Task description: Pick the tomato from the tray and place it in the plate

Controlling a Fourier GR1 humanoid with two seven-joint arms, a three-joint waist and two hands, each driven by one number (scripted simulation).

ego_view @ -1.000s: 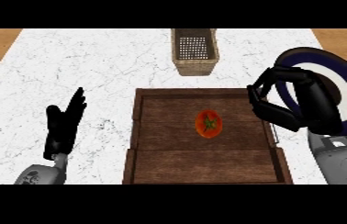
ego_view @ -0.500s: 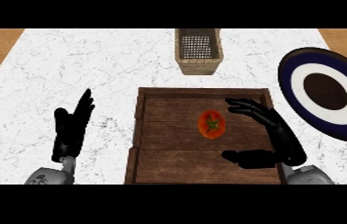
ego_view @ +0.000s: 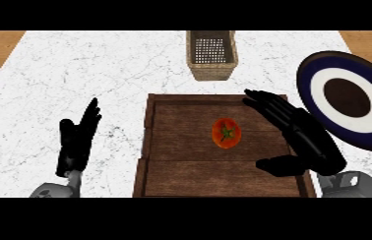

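The plate's right edge cut off.

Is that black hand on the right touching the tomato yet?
Apart. The head view shows bare tray wood between the tomato and the open right hand on every side.

Black left robot hand [ego_view: 76, 140], right robot hand [ego_view: 301, 135]; grey forearms.

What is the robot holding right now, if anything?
Nothing. The right hand is open beside the tomato, which lies untouched on the wooden tray. The left hand rests open on the counter, left of the tray.
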